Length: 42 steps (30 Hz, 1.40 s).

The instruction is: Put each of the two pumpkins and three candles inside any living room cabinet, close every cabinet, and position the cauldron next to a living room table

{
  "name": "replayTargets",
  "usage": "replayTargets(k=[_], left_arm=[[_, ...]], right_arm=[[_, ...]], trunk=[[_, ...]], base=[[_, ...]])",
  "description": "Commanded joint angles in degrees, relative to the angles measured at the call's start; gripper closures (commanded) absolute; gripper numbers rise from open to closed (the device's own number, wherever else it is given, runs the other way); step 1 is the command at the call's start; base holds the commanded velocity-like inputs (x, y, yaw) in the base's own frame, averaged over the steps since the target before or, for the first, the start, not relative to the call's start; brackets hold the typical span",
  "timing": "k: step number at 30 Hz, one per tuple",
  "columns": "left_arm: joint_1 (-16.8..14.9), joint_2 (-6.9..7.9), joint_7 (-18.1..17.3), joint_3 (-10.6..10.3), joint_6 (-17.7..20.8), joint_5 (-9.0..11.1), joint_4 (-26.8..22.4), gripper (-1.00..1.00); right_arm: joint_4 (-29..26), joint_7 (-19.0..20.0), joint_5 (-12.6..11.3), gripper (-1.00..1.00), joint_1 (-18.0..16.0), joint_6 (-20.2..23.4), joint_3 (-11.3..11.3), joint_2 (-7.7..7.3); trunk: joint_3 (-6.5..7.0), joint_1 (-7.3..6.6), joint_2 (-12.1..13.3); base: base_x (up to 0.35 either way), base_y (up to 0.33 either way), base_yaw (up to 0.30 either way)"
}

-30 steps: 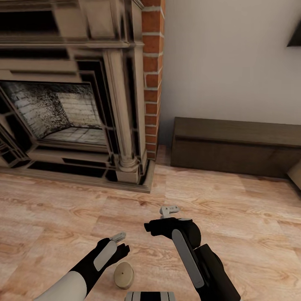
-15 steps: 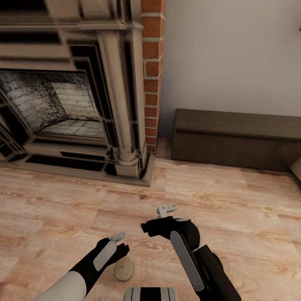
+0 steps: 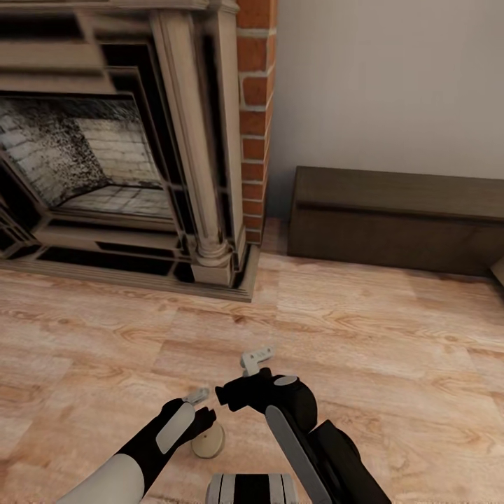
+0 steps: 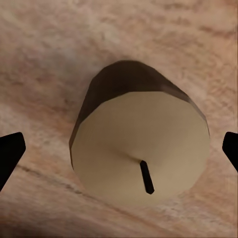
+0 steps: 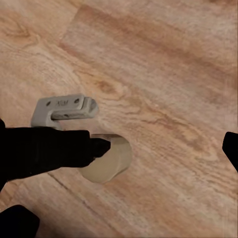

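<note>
A short pale candle [image 3: 209,442] with a dark wick stands on the wood floor; the left wrist view has this candle [image 4: 141,148] close up. My left gripper [image 3: 204,418] hangs just over it, open, with one fingertip [image 4: 10,153] on each side and apart from the wax. My right gripper [image 3: 228,394] hovers open right beside the left one. The right wrist view looks at the left gripper [image 5: 74,148] above the candle [image 5: 108,161]. The long dark-brown cabinet [image 3: 399,220] stands shut against the far wall.
A stone fireplace [image 3: 119,161] with a raised hearth fills the left, flanked by a brick column [image 3: 255,119]. Open wood floor [image 3: 378,329] lies between me and the cabinet. A pale object's corner [image 3: 498,269] shows at the right edge.
The head view has shifted, so the fireplace and cabinet sit differently. My right gripper has moved left, close to the left gripper. The left gripper now sits nearer the candle.
</note>
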Motion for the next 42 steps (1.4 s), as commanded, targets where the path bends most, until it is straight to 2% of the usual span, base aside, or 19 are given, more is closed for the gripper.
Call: replayTargets(k=[1, 7, 9, 11, 12, 13, 16, 22, 40, 42], left_arm=[[-0.03, 0.04, 0.48, -0.28, 0.04, 0.49, -0.10, -1.00], [-0.03, -0.05, 0.48, -0.28, 0.03, 0.49, -0.10, -1.00], [-0.03, -0.05, 0.48, -0.28, 0.03, 0.49, -0.10, -1.00], [-0.03, -0.07, 0.48, -0.28, 0.03, 0.49, -0.10, -1.00], [-0.03, -0.08, 0.48, -0.28, 0.03, 0.49, -0.10, -1.00], [-0.03, -0.09, 0.48, -0.28, 0.03, 0.49, -0.10, -1.00], [-0.03, -0.16, 0.45, -0.28, 0.03, 0.49, -0.15, -1.00], [-0.03, -0.16, -0.09, -0.28, 0.03, 0.49, -0.18, -1.00], [0.03, 0.39, -0.80, -0.36, 0.46, 0.82, -2.54, -1.00], [0.05, 0.50, -1.70, -0.37, 0.50, 0.76, -2.60, -1.00]], right_arm=[[-0.04, -0.59, -0.59, -1.00, -0.04, 0.11, -0.04, 0.00], [-0.05, -0.53, -0.59, -1.00, -0.04, 0.15, -0.43, 0.01], [-0.05, -0.50, -0.70, -1.00, -0.04, 0.28, -1.21, -0.04], [-0.05, -0.29, -1.56, -1.00, -0.04, 0.53, -3.61, -0.16], [-0.04, -0.03, -2.76, -1.00, -0.04, 0.66, -5.57, -0.37], [-0.04, 0.13, -3.68, -1.00, -0.04, 0.72, -6.58, -0.46], [-0.01, 0.31, -6.09, -1.00, -0.04, 0.79, -8.16, -0.58], [0.04, 0.35, -6.86, -1.00, -0.04, 0.73, -8.78, -0.61], [0.04, 0.36, -6.92, -1.00, -0.04, 0.69, -8.81, -0.57], [0.04, 0.36, -6.92, -1.00, -0.04, 0.69, -8.81, -0.55]], trunk=[[-0.27, 0.01, -0.03], [-1.60, 0.17, -0.11], [-2.04, 0.22, -0.14], [-2.49, 0.27, -0.17], [-2.71, 0.30, -0.18], [-2.93, 0.32, -0.20], [-3.37, 0.37, -0.22], [-3.37, 0.37, -0.22], [-3.37, 0.37, -0.22], [-3.37, 0.37, -0.22]], base=[[0.000, 0.000, 0.000], [0.000, 0.000, 0.000], [0.000, 0.000, 0.000], [0.000, 0.000, 0.000], [0.000, 0.000, 0.000], [0.000, 0.000, 0.000], [0.000, 0.000, 0.000], [0.000, 0.000, 0.000], [0.000, 0.000, 0.000], [0.000, 0.000, 0.000]])
